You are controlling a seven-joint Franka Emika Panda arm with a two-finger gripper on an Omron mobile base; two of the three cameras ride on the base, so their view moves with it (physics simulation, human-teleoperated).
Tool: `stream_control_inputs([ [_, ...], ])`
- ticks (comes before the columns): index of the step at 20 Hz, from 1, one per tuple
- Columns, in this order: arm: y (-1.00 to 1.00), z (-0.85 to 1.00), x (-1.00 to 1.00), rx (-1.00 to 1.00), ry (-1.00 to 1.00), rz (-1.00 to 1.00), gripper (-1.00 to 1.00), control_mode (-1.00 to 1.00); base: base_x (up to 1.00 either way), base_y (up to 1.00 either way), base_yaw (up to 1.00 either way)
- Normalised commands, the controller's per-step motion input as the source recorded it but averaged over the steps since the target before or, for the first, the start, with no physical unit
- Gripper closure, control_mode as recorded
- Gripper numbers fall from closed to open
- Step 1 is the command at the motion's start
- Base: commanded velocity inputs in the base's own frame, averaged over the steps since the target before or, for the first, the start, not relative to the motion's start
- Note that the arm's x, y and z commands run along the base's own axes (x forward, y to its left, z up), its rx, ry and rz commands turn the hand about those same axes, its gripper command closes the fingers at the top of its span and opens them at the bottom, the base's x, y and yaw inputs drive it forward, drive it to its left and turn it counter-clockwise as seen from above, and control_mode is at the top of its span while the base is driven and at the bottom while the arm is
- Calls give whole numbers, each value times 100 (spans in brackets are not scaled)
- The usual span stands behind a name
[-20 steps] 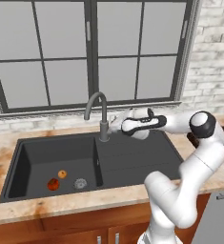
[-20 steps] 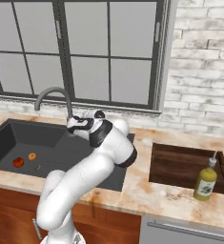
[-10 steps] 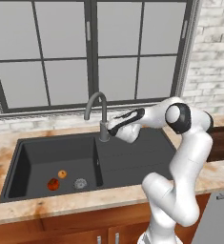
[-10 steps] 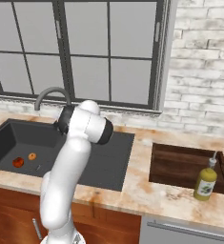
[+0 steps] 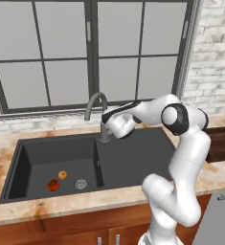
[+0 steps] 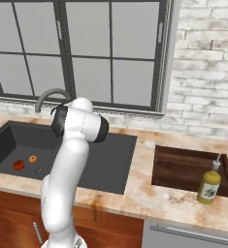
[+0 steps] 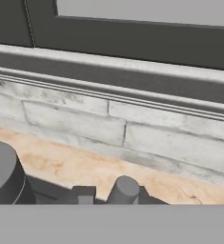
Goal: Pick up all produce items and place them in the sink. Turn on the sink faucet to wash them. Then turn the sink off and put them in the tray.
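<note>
Left base view, produce: we see the red tomato-like ball [image 5: 53, 184] and the smaller orange-tan ball [image 5: 62, 175] lying on the floor of the sink's deep basin, close together but apart, both just left of the round metal drain [image 5: 80, 183].
Right base view, produce: we find the same pair at the far left, the red ball [image 6: 18, 165] nearer the front, the orange one [image 6: 32, 158] beside it.
Sink: we see the dark sink [image 5: 133, 162] set in the marbled counter [image 5: 42, 208], basin on its left, flat drainboard section on its right.
Faucet: we see the grey gooseneck sink faucet [image 5: 95, 101] rising behind the sink at the divide between basin and drainboard, its spout arching over the basin.
Gripper: we place the gripper [image 5: 107, 125] right at the faucet's base column, low over the back of the sink; the arm's wrist covers the fingers, so we cannot tell how wide the pincer stands.
Hand view: we look at a brick wall [image 7: 132, 138] under a dark window frame, with grey cylindrical faucet parts [image 7: 125, 189] at the bottom edge.
Tray: we see the dark brown tray [image 6: 183, 167] on the counter, well right of the sink.
Bottle: we note a yellow-green bottle [image 6: 209, 184] standing at the tray's front right corner.
</note>
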Motion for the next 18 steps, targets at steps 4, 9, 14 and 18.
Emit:
stream_control_inputs([
  [4, -82, -38, 0, 5, 0, -7, 100, -100, 0, 0, 0],
  [9, -90, -42, 0, 8, 0, -7, 100, -100, 0, 0, 0],
  [14, -99, -47, 0, 12, 0, -6, 100, -100, 0, 0, 0],
  [18, -97, -52, 0, 12, 0, -7, 100, -100, 0, 0, 0],
])
